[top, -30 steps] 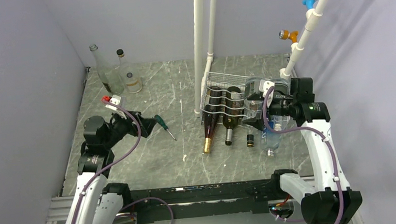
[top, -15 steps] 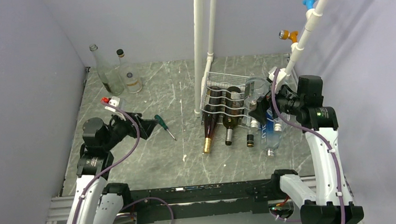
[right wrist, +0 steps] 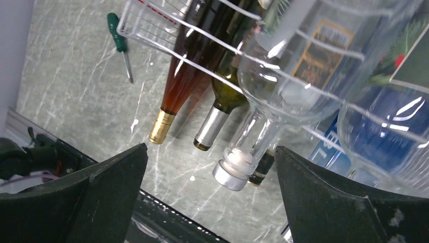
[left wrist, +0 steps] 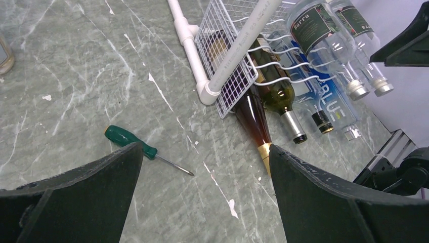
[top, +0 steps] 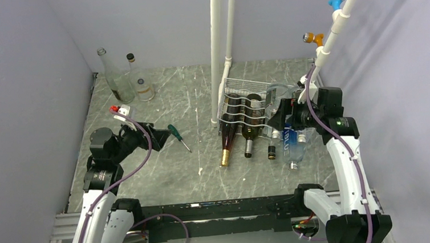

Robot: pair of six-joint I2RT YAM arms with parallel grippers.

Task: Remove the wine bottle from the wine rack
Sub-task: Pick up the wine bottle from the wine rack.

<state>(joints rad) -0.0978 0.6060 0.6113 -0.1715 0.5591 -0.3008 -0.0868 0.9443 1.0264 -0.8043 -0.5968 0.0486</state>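
The white wire wine rack (top: 238,88) stands right of centre, several bottles lying in it with their necks toward me. On its lower tier lie a brown wine bottle with gold foil (top: 225,143), a green one with a silver neck (top: 249,136) and a clear bottle with a blue label (top: 290,142). A clear bottle with a silver cap (right wrist: 233,169) lies on the upper tier. My right gripper (right wrist: 211,148) is open at that bottle's neck, the fingers apart from the glass. My left gripper (left wrist: 206,146) hovers open over bare table, far left of the rack (left wrist: 227,76).
A green-handled screwdriver (top: 177,135) lies between the left gripper and the rack. Two empty glass bottles (top: 121,76) stand at the back left corner. White pipes (top: 217,52) rise just left of the rack, and another slanted pipe (top: 332,30) runs along the right wall.
The right arm drew back and up from the rack's front, then came in again by the upper clear bottle. The left arm and all bottles stayed put.
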